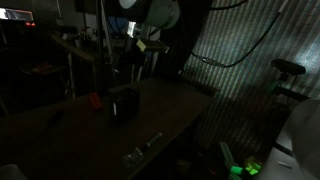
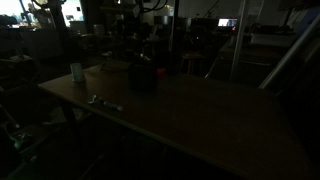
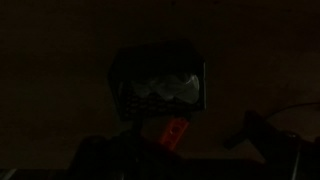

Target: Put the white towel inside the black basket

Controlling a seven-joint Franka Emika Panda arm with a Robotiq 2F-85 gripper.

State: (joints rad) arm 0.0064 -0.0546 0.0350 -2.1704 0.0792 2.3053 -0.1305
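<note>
White towel [image 3: 165,93], soft rumpled pale cloth, looks bunched inside the small black boxy basket [image 3: 122,95] under the gripper [image 1: 135,56]. Light and floppy, so pinch 1 fold. Jaws apart.

Lighting is poor; colours are recorded as seen. The black basket [image 1: 124,105] is black, with a grid of small holes. The white towel [image 3: 163,92] is pale grey-white and unpatterned, seen in the wrist view within the basket's dark outline. At the basket's 6 o'clock in that view, the small object [image 3: 173,132] is red-orange. The table [image 1: 60,125] is dark brown and plain. At its 5 o'clock in an exterior view, the metal piece [image 1: 140,151] is silvery grey. At the basket's 9 o'clock in an exterior view, the cup [image 2: 77,72] is pale grey-white. At 3 o'clock, the wall panel [image 1: 240,80] is grey with fine vertical stripes. At 5 o'clock, the item on the floor [image 1: 246,168] is bright green. At 12 o'clock, the robot arm [image 1: 155,12] is white-grey.
</note>
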